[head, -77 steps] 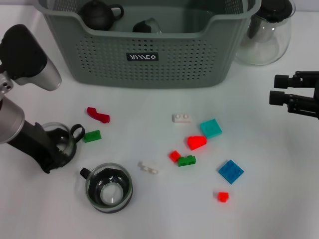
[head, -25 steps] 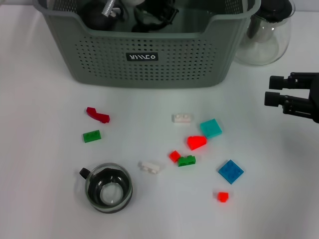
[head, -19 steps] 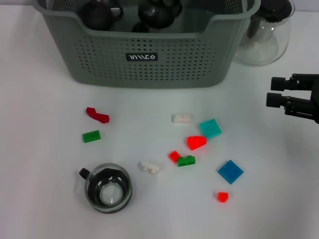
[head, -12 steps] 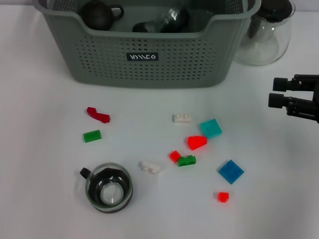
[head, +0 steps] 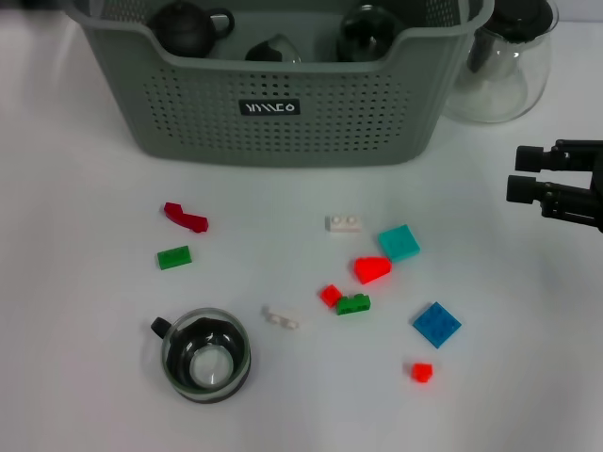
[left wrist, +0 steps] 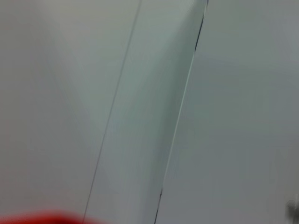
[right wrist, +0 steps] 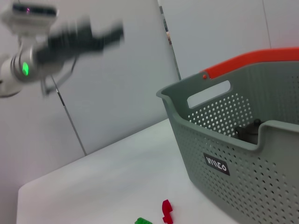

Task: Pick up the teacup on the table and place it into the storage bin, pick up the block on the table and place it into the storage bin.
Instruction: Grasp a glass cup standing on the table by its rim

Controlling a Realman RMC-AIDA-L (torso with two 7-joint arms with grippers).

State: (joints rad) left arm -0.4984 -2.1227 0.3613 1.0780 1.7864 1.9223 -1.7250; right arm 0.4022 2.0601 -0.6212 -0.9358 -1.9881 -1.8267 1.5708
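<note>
Head view: one teacup (head: 205, 357) remains on the table (head: 85, 377); approach its rim from above, lift straight, clear the bin (head: 283, 104) wall; right gripper (head: 529, 173) parked, jaws apart; left gripper (right wrist: 100, 35) raised, state unclear.

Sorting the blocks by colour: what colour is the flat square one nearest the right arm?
Blue. The flat square block shows best in the head view.

Storage bin (right wrist: 243, 154): grey-green, perforated, dark object inside.
Left gripper (right wrist: 100, 37): raised high, blurred, far from the bin.
Red block (right wrist: 167, 210): on table near bin.
</note>
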